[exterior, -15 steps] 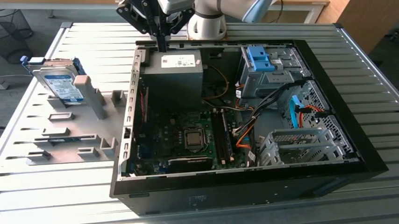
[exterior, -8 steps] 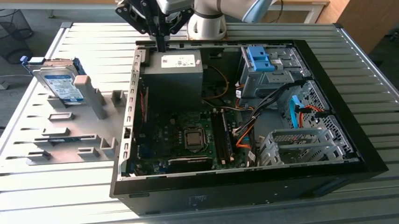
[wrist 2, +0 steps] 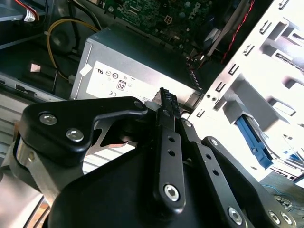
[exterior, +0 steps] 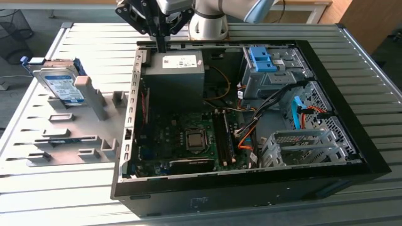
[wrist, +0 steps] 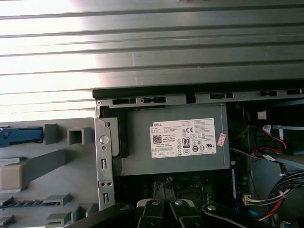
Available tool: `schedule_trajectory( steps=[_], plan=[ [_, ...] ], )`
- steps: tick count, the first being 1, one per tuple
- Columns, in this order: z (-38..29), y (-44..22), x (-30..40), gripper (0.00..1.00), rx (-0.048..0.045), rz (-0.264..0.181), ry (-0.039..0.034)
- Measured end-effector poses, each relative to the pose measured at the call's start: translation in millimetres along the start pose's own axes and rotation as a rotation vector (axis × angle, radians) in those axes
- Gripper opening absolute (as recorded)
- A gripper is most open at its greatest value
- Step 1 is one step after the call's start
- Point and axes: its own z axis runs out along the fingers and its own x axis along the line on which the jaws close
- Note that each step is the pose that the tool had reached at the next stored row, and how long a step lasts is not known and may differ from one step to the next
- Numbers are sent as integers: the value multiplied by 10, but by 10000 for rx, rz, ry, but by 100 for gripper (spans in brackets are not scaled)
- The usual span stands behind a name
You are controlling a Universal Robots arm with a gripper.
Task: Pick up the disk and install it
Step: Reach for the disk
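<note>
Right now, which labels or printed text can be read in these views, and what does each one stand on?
White sticker on the power supply: a logo, a barcode and certification marks show; the fine print is too small to read.
Pink sticker beside it: blurred, unreadable.
White-and-blue label on the disk: print too small to read.

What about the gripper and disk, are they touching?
Apart. The exterior view shows the gripper at the power supply, while the disk stands in the grey rack at that view's left.
</note>
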Motion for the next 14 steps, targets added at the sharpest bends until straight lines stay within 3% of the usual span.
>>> schedule_trajectory(
  steps=[14],
  plan=[
    [3,-3,39,11,0,0,0]
  ],
)
